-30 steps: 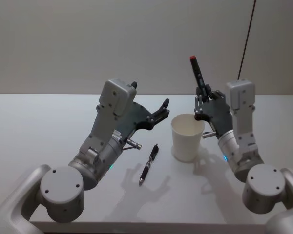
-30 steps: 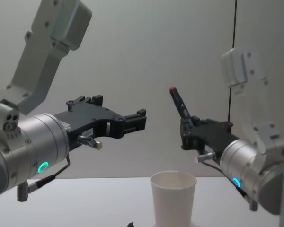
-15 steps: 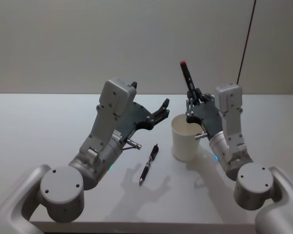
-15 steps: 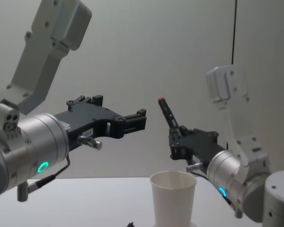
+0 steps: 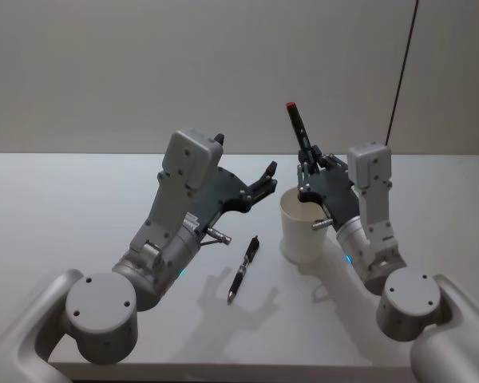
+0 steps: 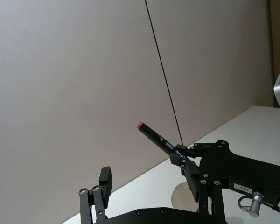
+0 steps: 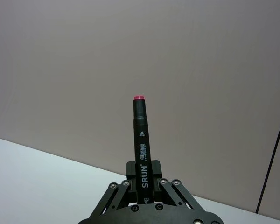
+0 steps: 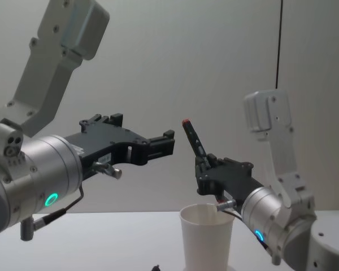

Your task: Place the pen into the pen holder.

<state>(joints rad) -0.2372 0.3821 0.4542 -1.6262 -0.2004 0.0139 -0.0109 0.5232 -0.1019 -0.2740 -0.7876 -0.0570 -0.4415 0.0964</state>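
On the left, the left gripper (image 5: 264, 178) hung in the air above the white table (image 5: 72, 207). Its two black fingers were spread apart and held nothing. In the chest view the left gripper (image 8: 168, 141) pointed across to the right, higher than the cup. Under it and a bit to the right, a small dark pen (image 5: 243, 270) lay flat on the table. It was near the cup but did not touch it. Next came the pen holder (image 5: 298, 237), a plain white paper cup. It stood upright on the table with its mouth open to the top. In the chest view the pen holder (image 8: 206, 244) sat low in the middle. Right above its rim was the right gripper (image 5: 306, 169). Its fingers were pinching a black marker pen (image 5: 296, 127) near the pen's lower part. The marker pen (image 8: 191, 140) stuck up out of the right gripper (image 8: 204, 167) with its red end on top, and it leaned a little to the left. I could not see its bottom tip. In the right wrist view the marker pen (image 7: 142, 140) had white letters on it. On the far right, a thin black cord (image 5: 403, 64) ran down the wall.
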